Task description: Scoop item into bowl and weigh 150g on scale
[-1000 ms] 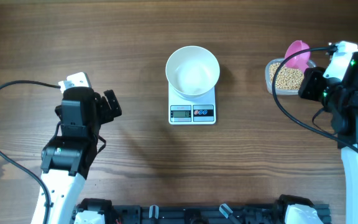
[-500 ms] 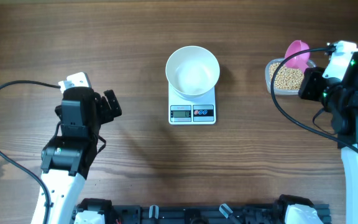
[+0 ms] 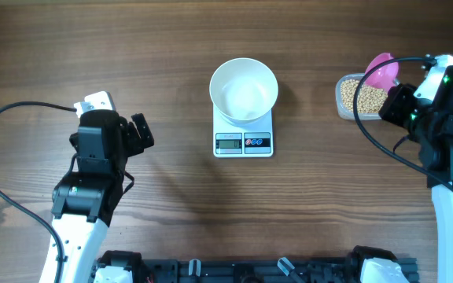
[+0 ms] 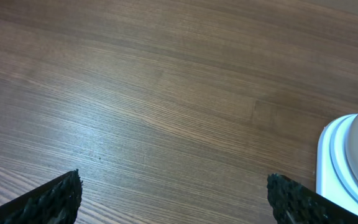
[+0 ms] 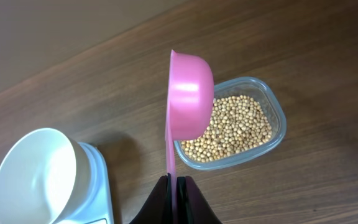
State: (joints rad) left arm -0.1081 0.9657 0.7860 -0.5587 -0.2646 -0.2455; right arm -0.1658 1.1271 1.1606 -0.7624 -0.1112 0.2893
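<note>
Fingers [image 5: 191, 200] of the right arm are clamped shut on the thin handle of a pink plastic scoop [image 5: 190, 93]. It is held edge-on, with its cup turned on its side. In the right wrist view the cup overlaps the near end of a clear rectangular plastic tub [image 5: 279, 118] filled with small round beige-tan beans [image 5: 235, 127]. The beans lie beyond the fingers and a little to the right in that view, clear of them. Only this view shows the grip itself, since from overhead the arm's body hides it. The overhead view alone shows the whole small white square digital scale [image 3: 244, 141], with its grey display and dark buttons on the near edge. A round plain white bowl [image 3: 244, 90] sits on the scale, well apart from the tub. The left wrist view shows the left fingers [image 4: 55, 198] spread wide over the bare brown wooden tabletop [image 4: 166, 93], gripping nothing, with the scale's edge at the frame's right side.
</note>
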